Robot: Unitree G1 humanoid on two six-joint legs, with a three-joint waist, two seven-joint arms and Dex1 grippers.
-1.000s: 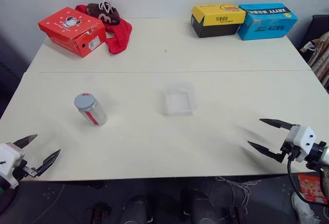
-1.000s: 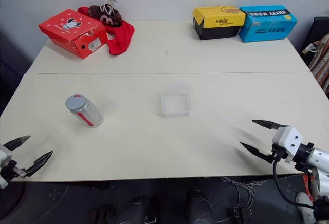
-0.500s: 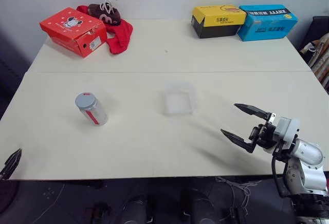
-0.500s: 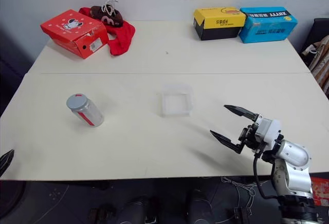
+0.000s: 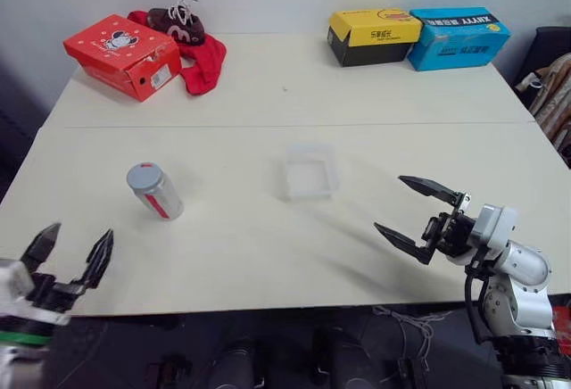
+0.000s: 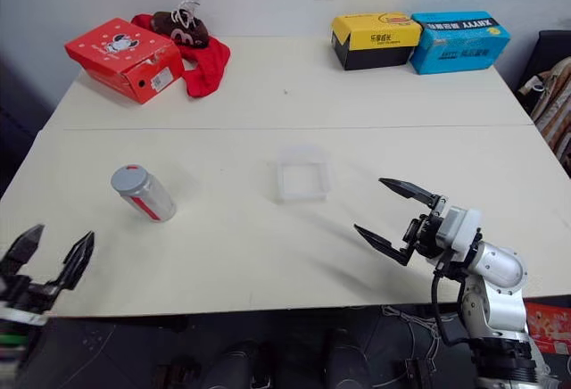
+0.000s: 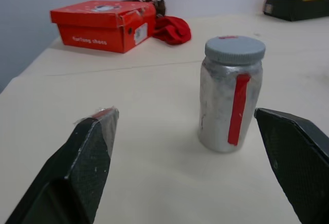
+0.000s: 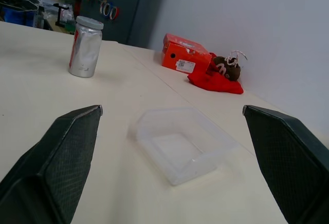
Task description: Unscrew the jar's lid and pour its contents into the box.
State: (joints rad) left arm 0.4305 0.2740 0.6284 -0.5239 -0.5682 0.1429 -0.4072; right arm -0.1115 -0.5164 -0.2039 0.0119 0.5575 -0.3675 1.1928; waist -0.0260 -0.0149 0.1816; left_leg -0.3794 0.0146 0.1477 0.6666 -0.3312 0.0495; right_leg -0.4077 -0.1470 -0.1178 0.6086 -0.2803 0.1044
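The jar (image 5: 154, 190) stands upright on the table (image 5: 268, 95), its lid (image 5: 144, 176) still on, well to the left of the box (image 5: 311, 170). The left gripper (image 5: 70, 252) sits near the jar, spread wide and empty; the right gripper (image 5: 419, 216), beside the box, is likewise wide and empty. Best to centre the left fingers around the jar's body, below the lid, before closing.

red shoebox (image 5: 122, 54) | red cloth (image 5: 203, 59) | yellow box (image 5: 375, 36) | blue box (image 5: 459, 37)
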